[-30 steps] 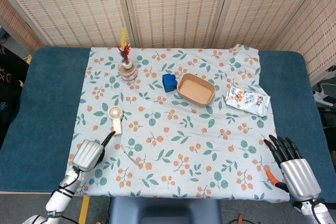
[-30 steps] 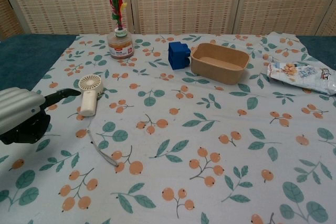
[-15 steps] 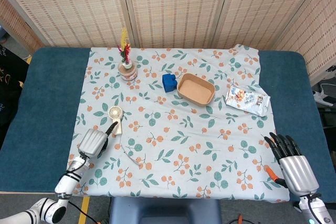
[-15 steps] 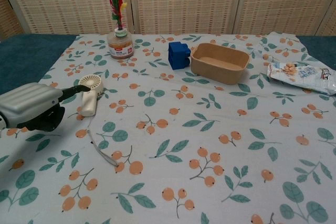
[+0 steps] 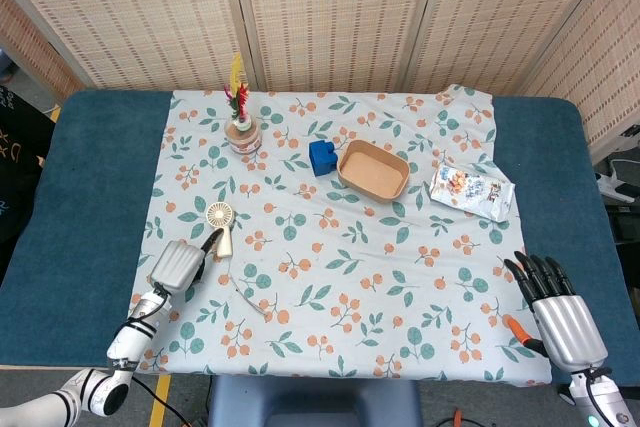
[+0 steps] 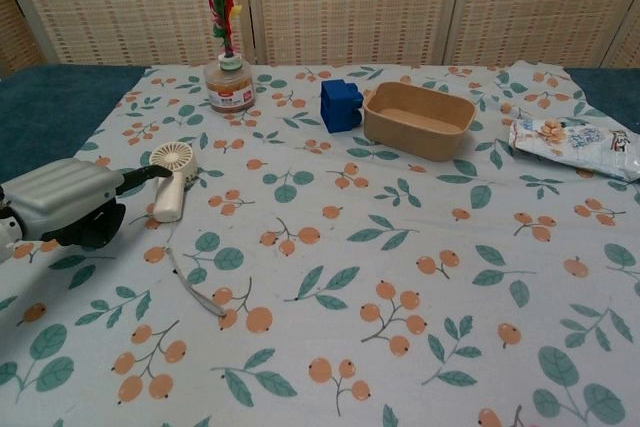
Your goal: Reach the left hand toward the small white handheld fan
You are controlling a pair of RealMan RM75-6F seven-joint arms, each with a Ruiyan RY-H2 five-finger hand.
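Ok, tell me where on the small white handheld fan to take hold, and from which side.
Grip the handheld fan by its straight handle, the lower part below the round head. It lies flat on the cloth with the handle pointing toward the robot, so come from the near left, where the left robot hand already is, fingers closing across the handle.

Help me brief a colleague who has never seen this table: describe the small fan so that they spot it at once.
On the leaf-and-berry tablecloth, look along its left side, in front of the jar with coloured feathers. There lies the small white handheld fan, flat, round head away from the robot, just past the left robot hand. It is the only white, lollipop-shaped thing there.
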